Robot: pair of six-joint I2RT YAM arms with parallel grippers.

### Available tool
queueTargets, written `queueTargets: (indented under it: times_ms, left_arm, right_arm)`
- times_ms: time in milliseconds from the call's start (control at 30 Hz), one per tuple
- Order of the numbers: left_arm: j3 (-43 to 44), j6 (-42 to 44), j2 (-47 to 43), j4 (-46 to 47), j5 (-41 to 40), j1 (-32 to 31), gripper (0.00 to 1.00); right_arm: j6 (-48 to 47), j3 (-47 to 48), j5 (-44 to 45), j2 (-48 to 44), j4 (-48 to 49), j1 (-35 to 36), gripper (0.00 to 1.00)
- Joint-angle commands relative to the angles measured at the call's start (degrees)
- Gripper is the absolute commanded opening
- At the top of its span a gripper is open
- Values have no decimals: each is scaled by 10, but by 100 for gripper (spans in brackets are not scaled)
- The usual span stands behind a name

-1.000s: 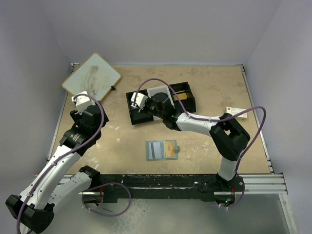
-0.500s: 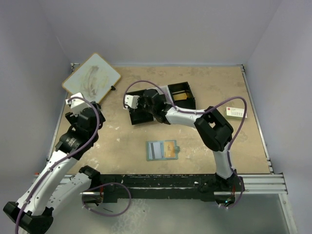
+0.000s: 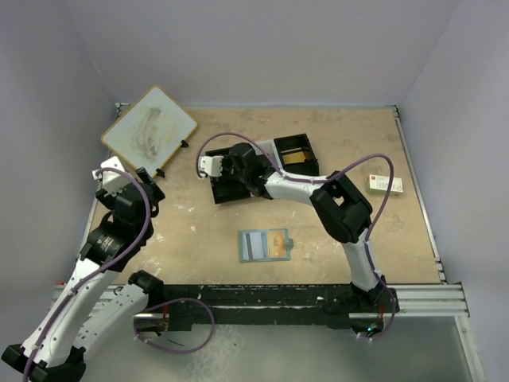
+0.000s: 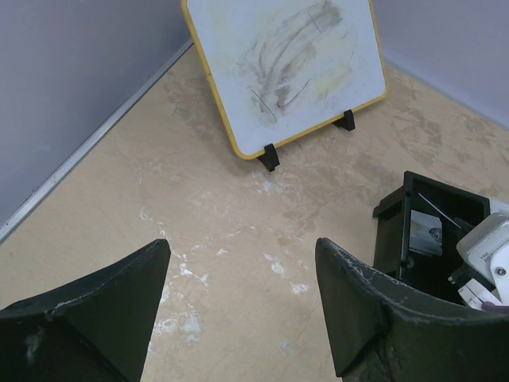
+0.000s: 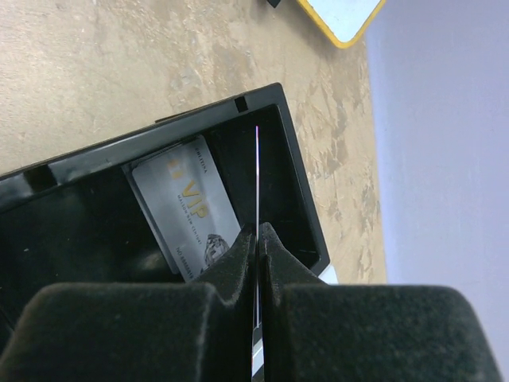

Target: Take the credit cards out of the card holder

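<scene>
The card holder (image 3: 265,244) lies open on the table in front of the arm bases. An orange-gold credit card (image 3: 277,247) sits in its right half; its left half is pale bluish-grey, card or pocket panel I cannot tell. My right gripper (image 3: 230,177) (image 5: 258,232) is shut on a thin card (image 5: 258,171), seen edge-on, above the left compartment of the black tray (image 3: 301,148) (image 5: 299,199). A grey VIP card (image 5: 184,203) lies flat in that compartment. My left gripper (image 3: 149,188) (image 4: 242,248) is open and empty over bare table at the far left.
A whiteboard (image 3: 149,130) (image 4: 286,64) with a yellow rim leans on small black feet at the back left. A white box with red and green print (image 3: 385,185) lies at the right edge. The tray's corner (image 4: 394,231) shows right of my left fingers.
My right arm has come down lower over the tray with the card in its jaws. My left arm has drawn back toward the left wall.
</scene>
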Motion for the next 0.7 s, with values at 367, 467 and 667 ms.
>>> queueTargets:
  times_ms: [367,467,667]
  left_arm:
    - [-8,-15,-47,10,-35,2,72]
    - [-7,-14,-41,10,-31,2,72]
    - [-5,-8,-26,12,-17,1,72]
  right_arm:
    - [-41,70,40,63,-2,-3,1]
    - [-44,80,64,76,-1,-3,3]
    - [-44,73,67,77,-2,-3,15]
